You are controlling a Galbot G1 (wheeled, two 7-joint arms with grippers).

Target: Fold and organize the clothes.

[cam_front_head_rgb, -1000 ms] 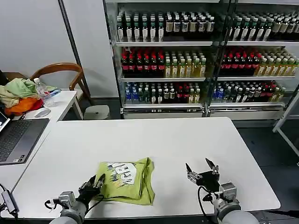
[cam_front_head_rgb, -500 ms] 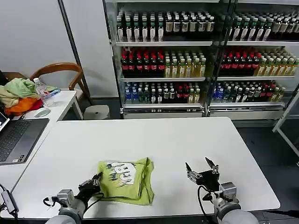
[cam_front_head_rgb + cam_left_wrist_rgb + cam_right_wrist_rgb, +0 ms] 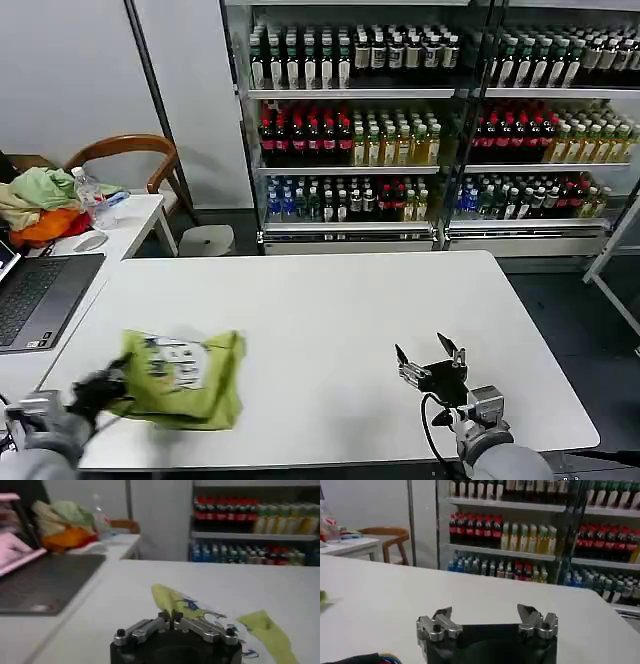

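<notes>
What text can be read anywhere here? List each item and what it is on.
None is legible.
T-shirt, pinched shut by the left gripper: white and dark print, too blurred to read.
Shelf bottles: labels too small.
Right gripper, open: no marking.

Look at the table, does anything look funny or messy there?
Yes. The folded T-shirt isn't lying neatly mid-table; it's bunched and tilted near the table's front left corner, pinched in the shut left gripper, with loose flaps sticking out. The right gripper sits open at the front right, apart from it.
</notes>
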